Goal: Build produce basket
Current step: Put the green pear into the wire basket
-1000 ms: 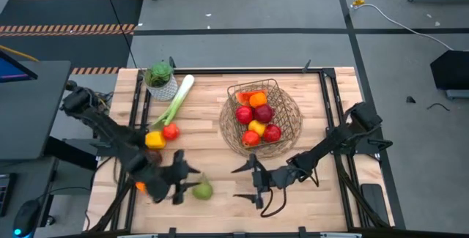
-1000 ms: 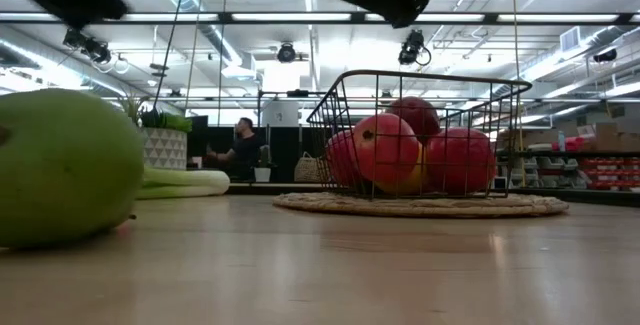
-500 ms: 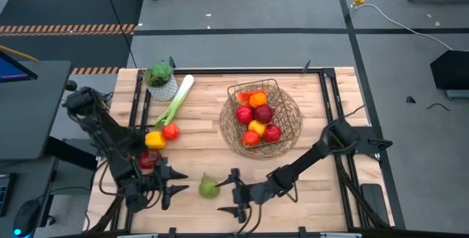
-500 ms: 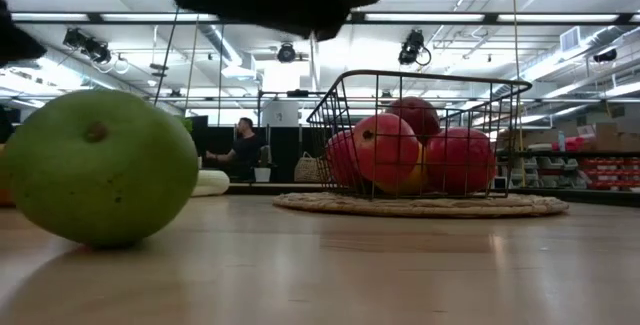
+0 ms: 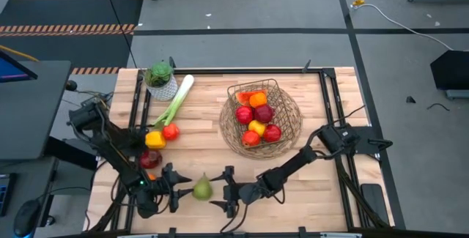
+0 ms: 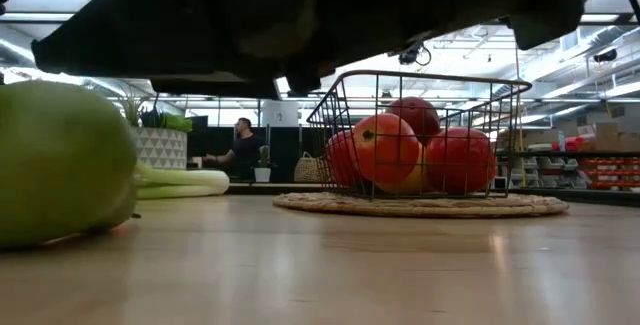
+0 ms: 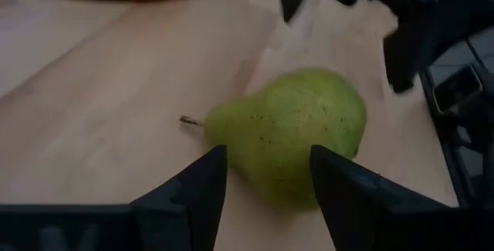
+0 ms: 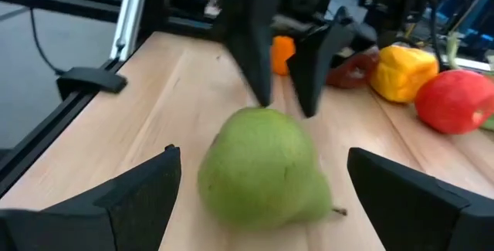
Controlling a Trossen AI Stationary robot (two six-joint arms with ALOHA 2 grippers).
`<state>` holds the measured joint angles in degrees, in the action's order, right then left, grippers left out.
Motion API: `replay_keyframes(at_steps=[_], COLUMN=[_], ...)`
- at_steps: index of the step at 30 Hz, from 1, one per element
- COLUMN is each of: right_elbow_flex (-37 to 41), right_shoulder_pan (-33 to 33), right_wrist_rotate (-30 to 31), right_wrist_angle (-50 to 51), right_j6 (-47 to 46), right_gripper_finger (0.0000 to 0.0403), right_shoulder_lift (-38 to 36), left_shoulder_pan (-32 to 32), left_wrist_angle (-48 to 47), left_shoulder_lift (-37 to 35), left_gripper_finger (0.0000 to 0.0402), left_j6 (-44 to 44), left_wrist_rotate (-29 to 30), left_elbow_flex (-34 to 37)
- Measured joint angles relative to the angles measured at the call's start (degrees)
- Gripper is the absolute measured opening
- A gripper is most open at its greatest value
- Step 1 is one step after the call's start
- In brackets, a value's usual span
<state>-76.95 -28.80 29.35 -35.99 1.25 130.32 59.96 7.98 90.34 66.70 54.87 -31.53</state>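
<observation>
1. My left hand (image 5: 176,187) sits low at the lower left of the overhead frame, fingers spread apart and holding nothing, pointed at the green pear (image 5: 202,189).
2. My right hand (image 5: 223,192) reaches in from the lower right, its fingers also wide and empty, just on the pear's other side.
3. The pear lies on its side on the desk (image 5: 315,194) between my two hands, touching neither as far as I can tell; my left wrist camera shows it just past my fingertips (image 7: 202,175).
4. The basket (image 5: 288,133) stands right of centre in the overhead frame, holding red apples (image 5: 272,132), an orange and yellow fruit.
5. A leek (image 5: 174,104), a yellow pepper (image 5: 154,140) and a red fruit (image 5: 171,131) lie at the left, below the potted plant (image 5: 160,79).
</observation>
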Motion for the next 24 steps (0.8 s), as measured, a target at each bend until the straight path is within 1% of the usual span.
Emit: replay_keyframes(at_steps=[3,7,9,16,24], right_elbow_flex=[0.0,0.0,0.0,0.0,0.0], right_shoulder_pan=[0.7,1.8,2.1,2.2,3.1], right_wrist_rotate=[-0.2,-4.4,-5.5,-5.4,-5.2], right_wrist_angle=[0.1,0.2,0.3,1.4,7.1], right_j6=[-1.2,-5.7,-7.0,-8.5,-10.2], right_gripper_finger=[0.0374,0.0374,0.0373,0.0373,0.0373], right_shoulder_lift=[0.0,0.0,0.0,0.0,-0.1], left_shoulder_pan=[0.0,0.0,0.0,-0.1,-0.5], left_wrist_angle=[0.2,0.4,0.4,0.2,-0.1], left_shoulder_lift=[0.7,0.8,0.8,0.8,0.8], left_gripper_finger=[0.0197,0.0199,0.0197,0.0194,0.0190], left_j6=[-0.1,-0.1,-0.4,-2.0,-2.0], left_wrist_rotate=[-1.1,-2.2,-2.2,-2.2,-2.2], left_elbow_flex=[0.0,0.0,0.0,0.0,0.0])
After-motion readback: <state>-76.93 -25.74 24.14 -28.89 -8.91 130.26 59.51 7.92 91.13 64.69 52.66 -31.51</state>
